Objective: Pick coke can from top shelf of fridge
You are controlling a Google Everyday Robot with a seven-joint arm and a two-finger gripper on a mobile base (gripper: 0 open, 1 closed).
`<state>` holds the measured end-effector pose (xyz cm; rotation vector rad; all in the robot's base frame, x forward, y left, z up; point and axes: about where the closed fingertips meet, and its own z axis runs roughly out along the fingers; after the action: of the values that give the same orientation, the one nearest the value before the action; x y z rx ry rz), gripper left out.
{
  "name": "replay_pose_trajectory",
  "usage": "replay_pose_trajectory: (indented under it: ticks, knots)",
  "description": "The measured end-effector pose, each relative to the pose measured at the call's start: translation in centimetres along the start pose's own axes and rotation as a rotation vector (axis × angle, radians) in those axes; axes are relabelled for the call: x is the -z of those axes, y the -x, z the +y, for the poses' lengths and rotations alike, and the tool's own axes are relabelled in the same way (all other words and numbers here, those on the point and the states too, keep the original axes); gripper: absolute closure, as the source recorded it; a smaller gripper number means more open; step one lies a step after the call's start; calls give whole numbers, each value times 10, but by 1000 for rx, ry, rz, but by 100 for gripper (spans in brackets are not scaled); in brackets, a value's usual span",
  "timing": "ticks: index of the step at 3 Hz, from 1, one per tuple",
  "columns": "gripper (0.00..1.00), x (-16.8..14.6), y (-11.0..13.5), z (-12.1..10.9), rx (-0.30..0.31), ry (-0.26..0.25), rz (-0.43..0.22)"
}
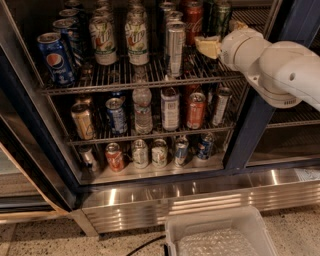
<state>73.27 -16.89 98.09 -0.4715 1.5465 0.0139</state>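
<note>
Right now, in the one camera view, the gripper (209, 46) is hanging in the upper right of the frame, inside the open fridge (247, 135). It is sitting on the end of the fat white arm (280, 65) that is coming in from the right edge. Its pale yellow tip is pointing to the left, just above the wires of the top shelf (115, 77). I cannot tell if the gripper is open or closed.

The coke can (194, 22) is standing up straight on that top shelf, near the top middle of the frame. Its long side is running up and down. It is sitting just to the left of the gripper and a little higher in the frame, so I think it is a bit deeper in the fridge. They look very near, but I cannot tell if they are touching.

A tall silver can (175, 47) is standing just left of the coke can, and a dark green can (221, 15) is standing just right of it. So, I think the gripper is needing a small move left and deeper in, between those two.
</note>
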Motion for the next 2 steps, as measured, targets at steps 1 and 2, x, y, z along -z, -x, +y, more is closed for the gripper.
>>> replay_pose_trajectory:
  ticks: [1,2]
  knots:
    - [36,-1,0,0,1,0,1]
    - [40,-1,0,0,1,0,1]
